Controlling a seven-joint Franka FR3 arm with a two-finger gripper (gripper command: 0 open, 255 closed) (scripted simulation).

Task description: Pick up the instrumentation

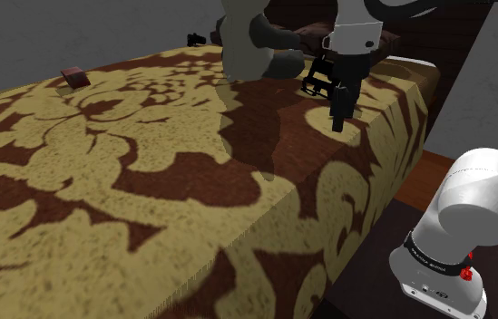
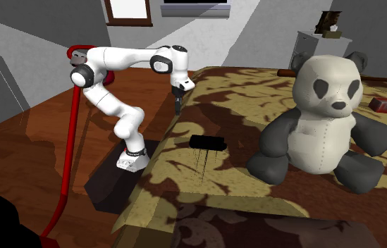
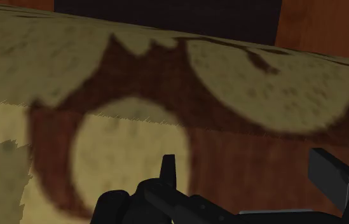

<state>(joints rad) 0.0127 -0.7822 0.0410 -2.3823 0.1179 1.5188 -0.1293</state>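
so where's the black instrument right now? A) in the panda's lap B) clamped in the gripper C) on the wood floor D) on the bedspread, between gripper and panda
D: the black instrument sits on the patterned bedspread, clear of the open gripper on one side and the panda on the other.

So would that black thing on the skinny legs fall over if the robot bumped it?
Probably: the black instrument stands on thin, needle-like legs on the patterned bedspread, so a sideways push would likely tip it. Its flat bar body looks stiff, not floppy. The legs might bend.
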